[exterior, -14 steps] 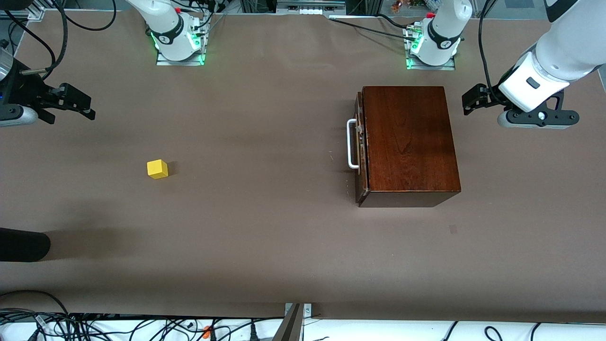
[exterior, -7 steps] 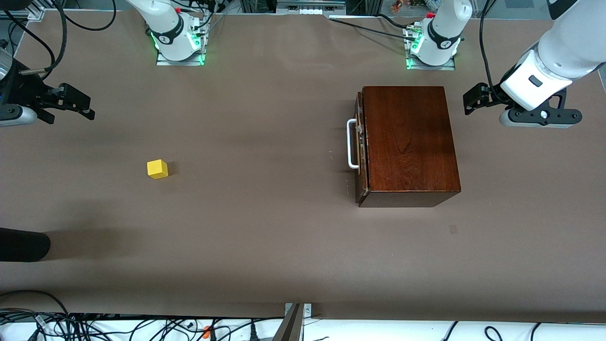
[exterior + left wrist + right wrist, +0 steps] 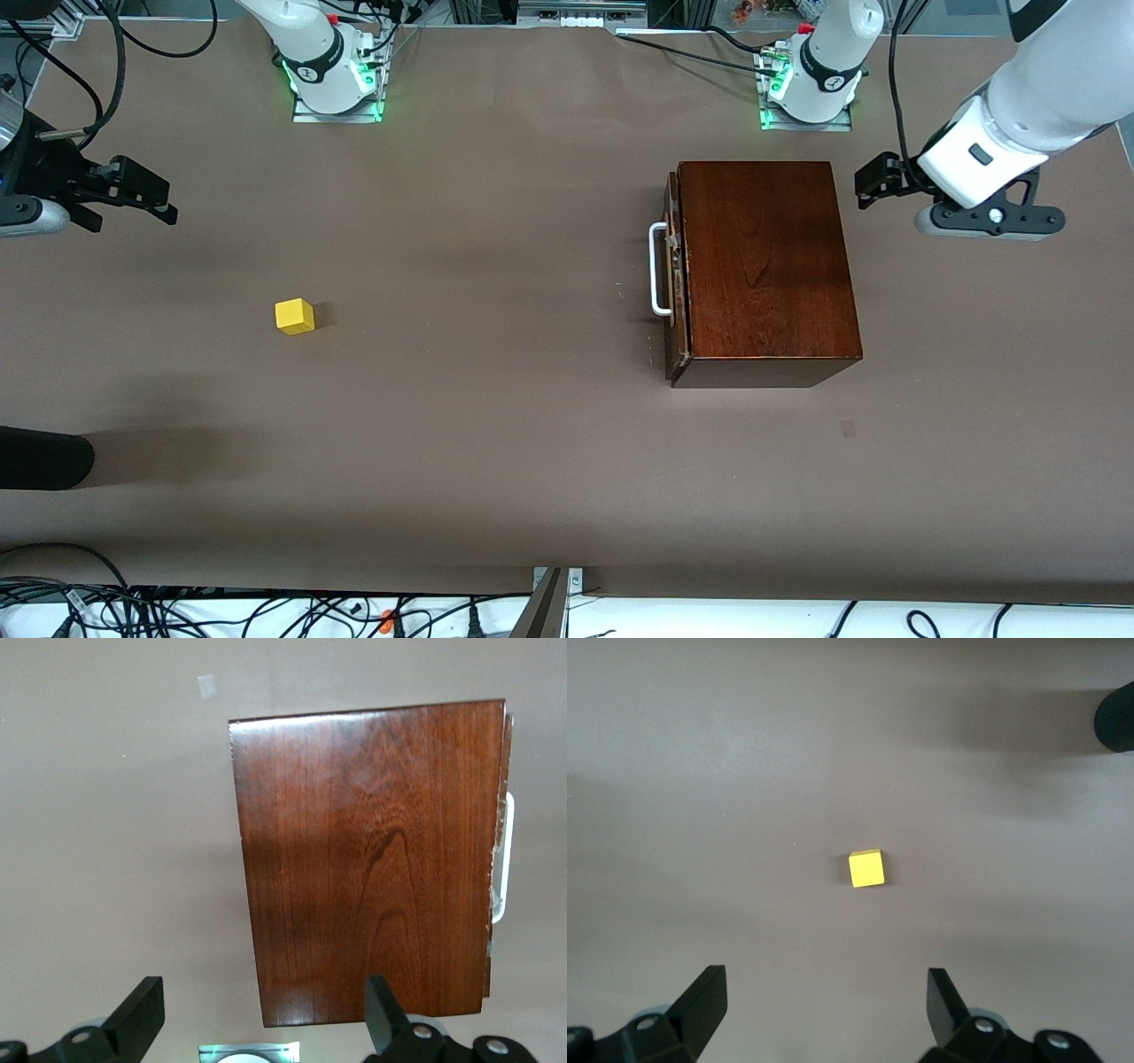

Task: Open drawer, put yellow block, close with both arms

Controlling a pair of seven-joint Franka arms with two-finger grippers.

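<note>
The dark reddish-brown wooden box stands toward the left arm's end of the table. Its drawer is shut, and the white bar handle faces the right arm's end. The yellow block lies alone on the table toward the right arm's end. My left gripper is open and empty, up in the air beside the box's back corner; its wrist view shows the box top and handle past the gripper. My right gripper is open and empty, held high; its wrist view shows the block ahead of the gripper.
The two arm bases stand along the table edge farthest from the camera. A black rounded object juts in at the right arm's end, nearer the camera than the block. Cables run along the near edge.
My left gripper has moved a little toward the box and toward the bases. The right arm, the block and the box have not moved.
</note>
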